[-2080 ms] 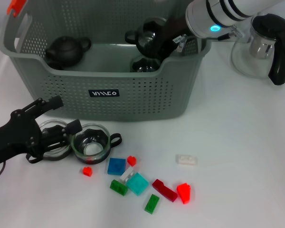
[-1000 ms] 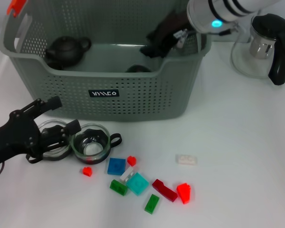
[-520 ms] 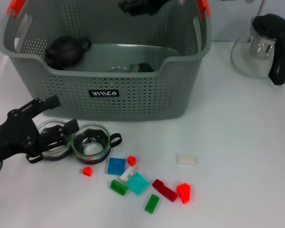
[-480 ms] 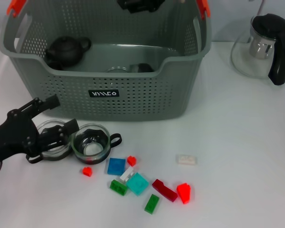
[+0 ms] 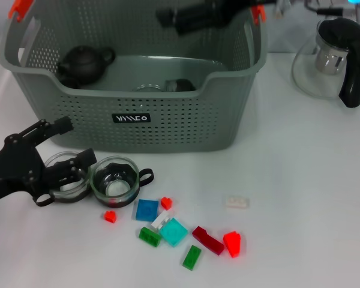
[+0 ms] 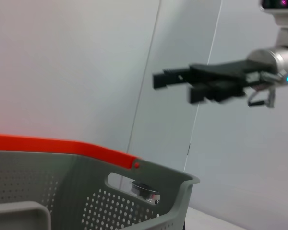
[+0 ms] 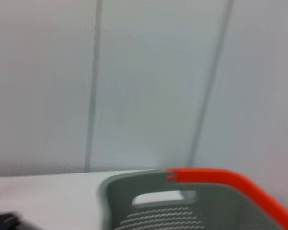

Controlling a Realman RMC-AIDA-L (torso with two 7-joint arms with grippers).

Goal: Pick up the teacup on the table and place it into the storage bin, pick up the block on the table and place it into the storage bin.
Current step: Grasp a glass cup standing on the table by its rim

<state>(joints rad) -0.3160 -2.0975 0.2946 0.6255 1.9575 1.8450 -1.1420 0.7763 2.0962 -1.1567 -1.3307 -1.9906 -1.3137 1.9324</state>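
1. The right gripper (image 5: 168, 16) is raised over the back of the large grey-green perforated plastic storage bin (image 5: 168, 129), its black fingers stretched level and pointing toward the bin's left end. Its fingers carry nothing; the left wrist view shows it (image 6: 158, 79) side-on, and the fingers are apart.

2. The left gripper (image 5: 78, 153) is held well above the white table (image 5: 312, 198), just in front of the bin's front-left corner, the black arm running off the picture's left edge. Its fingers are spread open above a clear glass teacup (image 5: 66, 180), one finger toward the bin, the other above this cup, hiding part of it; they do not touch the glass.

3. A second clear glass teacup with a dark handle (image 5: 115, 180) stands in front of the bin's black label, touching or nearly touching the first.

4. Small plastic blocks lie scattered in front of the bin: a blue square block (image 5: 147, 210), a teal block (image 5: 174, 231), green, red and dark red pieces near them, and a pale clear block (image 5: 236, 202) farther toward the bin's right end.

5. Inside the bin a black teapot (image 5: 84, 63) sits at the left end; glassware on its floor is mostly hidden behind the front wall.

6. A glass jug with black handle (image 5: 333, 57) stands right of the bin, partly cut off.
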